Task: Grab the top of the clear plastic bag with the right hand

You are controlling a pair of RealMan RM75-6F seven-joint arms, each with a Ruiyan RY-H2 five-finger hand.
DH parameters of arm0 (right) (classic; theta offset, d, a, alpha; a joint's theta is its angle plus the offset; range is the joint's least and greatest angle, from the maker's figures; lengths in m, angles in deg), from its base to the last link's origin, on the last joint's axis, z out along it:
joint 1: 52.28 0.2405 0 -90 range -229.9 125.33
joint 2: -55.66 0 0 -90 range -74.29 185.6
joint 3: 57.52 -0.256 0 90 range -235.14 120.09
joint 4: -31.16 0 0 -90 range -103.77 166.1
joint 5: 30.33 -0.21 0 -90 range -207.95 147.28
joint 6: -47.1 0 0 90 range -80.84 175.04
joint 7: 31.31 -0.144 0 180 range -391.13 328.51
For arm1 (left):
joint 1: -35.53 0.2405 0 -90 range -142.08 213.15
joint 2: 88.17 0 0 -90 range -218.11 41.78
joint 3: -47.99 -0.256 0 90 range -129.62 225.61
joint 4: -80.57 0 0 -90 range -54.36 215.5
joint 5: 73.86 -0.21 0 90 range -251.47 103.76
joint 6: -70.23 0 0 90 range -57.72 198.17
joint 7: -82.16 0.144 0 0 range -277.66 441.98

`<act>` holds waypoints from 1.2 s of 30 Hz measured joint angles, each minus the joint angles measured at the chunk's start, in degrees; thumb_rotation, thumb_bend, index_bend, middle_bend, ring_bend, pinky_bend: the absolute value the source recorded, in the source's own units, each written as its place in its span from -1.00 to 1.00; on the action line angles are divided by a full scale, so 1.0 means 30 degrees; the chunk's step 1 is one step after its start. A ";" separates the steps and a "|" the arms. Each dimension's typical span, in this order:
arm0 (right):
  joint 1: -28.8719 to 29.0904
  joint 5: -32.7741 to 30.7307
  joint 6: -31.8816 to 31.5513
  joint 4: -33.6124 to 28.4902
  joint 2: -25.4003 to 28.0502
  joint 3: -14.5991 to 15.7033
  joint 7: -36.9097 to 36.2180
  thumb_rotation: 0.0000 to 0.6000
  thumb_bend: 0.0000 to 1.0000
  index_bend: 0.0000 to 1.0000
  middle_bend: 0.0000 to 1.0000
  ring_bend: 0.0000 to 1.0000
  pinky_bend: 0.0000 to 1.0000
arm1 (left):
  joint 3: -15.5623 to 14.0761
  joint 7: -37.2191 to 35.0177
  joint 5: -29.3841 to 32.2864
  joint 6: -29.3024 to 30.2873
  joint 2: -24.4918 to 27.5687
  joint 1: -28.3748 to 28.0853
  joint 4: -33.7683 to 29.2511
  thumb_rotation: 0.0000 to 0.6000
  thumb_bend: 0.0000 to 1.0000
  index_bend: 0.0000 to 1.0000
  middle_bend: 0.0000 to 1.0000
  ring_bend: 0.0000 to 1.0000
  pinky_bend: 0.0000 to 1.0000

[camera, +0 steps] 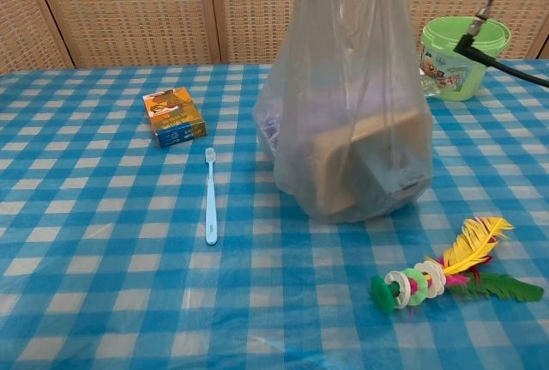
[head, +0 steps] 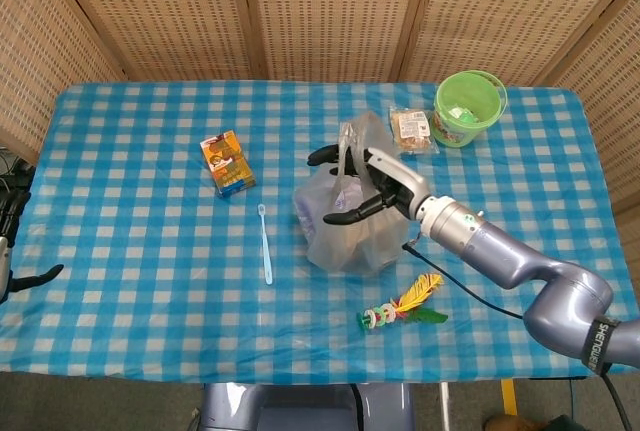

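We see a blue toothbrush lying on the checked surface. Behind it and to its left sits a small orange box. Well right of the toothbrush lies a feathered toy; far behind that stands a green bucket with a snack packet beside it.

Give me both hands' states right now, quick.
Right hand: at the top of the clear plastic bag, fingers spread around it; whether it grips cannot be told.
Left hand: only an edge shows at the frame's left border; state cannot be told.
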 measured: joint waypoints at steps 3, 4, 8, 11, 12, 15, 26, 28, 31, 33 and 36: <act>0.0261 -0.0381 0.0683 0.0478 -0.0627 -0.0843 -0.1649 1.00 -1.00 -0.44 -0.31 -0.62 -0.44 | 0.0033 -0.0085 0.0097 -0.0064 0.0020 -0.0010 0.0056 1.00 -1.00 -1.00 -1.00 -1.00 -1.00; 0.0327 -0.0525 0.1014 0.0625 -0.0830 -0.1205 -0.2238 1.00 -1.00 -0.43 -0.27 -0.59 -0.40 | 0.0041 -0.0110 0.0132 -0.0093 0.0023 -0.0013 0.0077 1.00 -1.00 -1.00 -1.00 -1.00 -1.00; 0.0409 -0.0794 0.2112 0.1030 -0.1390 -0.2423 -0.3675 1.00 -1.00 -0.31 -0.02 -0.36 -0.12 | 0.0079 -0.0147 0.0278 -0.0223 0.0018 -0.0048 0.0153 1.00 -1.00 -1.00 -1.00 -1.00 -1.00; 0.0447 -0.0916 0.2776 0.1362 -0.1761 -0.3177 -0.4013 1.00 -1.00 -0.05 0.28 -0.05 0.28 | 0.0102 -0.0130 0.0377 -0.0332 0.0000 -0.0087 0.0190 1.00 -1.00 -1.00 -1.00 -1.00 -1.00; 0.0475 -0.1002 0.2948 0.1495 -0.1862 -0.3360 -0.4024 1.00 -1.00 0.07 0.39 0.09 0.46 | 0.0106 -0.0124 0.0390 -0.0347 -0.0005 -0.0095 0.0203 1.00 -1.00 -1.00 -1.00 -1.00 -1.00; 0.0626 -0.1431 0.3331 0.1832 -0.2038 -0.3673 -0.3727 1.00 -1.00 0.41 0.61 0.40 0.81 | 0.0109 -0.0125 0.0434 -0.0408 -0.0008 -0.0113 0.0219 1.00 -1.00 -1.00 -1.00 -1.00 -1.00; 0.1959 -0.3891 0.4983 0.2630 -0.1595 -0.3072 0.0522 1.00 0.11 1.00 0.92 0.78 1.00 | 0.0103 -0.0412 0.0387 -0.0419 0.0066 -0.0105 0.0256 1.00 -1.00 -1.00 -1.00 -1.00 -1.00; 0.2132 -0.4547 0.4826 0.2669 -0.1511 -0.2747 0.1315 1.00 0.17 1.00 0.92 0.79 1.00 | 0.0096 -0.0439 0.0363 -0.0401 0.0079 -0.0097 0.0249 1.00 -1.00 -1.00 -1.00 -1.00 -1.00; 0.2328 -0.5348 0.4496 0.2661 -0.1382 -0.2301 0.2263 1.00 0.25 1.00 0.92 0.79 1.00 | 0.0093 -0.0495 0.0356 -0.0391 0.0096 -0.0088 0.0246 1.00 -1.00 -1.00 -1.00 -1.00 -1.00; 0.2456 -0.5920 0.4219 0.2619 -0.1286 -0.2016 0.2855 1.00 0.29 1.00 0.92 0.79 1.00 | 0.0096 -0.0543 0.0343 -0.0375 0.0121 -0.0082 0.0232 1.00 -1.00 -1.00 -1.00 -1.00 -1.00; 0.2699 -0.7080 0.3637 0.2479 -0.1098 -0.1545 0.3832 1.00 0.32 1.00 0.92 0.79 1.00 | 0.0084 -0.0604 0.0338 -0.0403 0.0145 -0.0082 0.0230 1.00 -1.00 -1.00 -1.00 -1.00 -1.00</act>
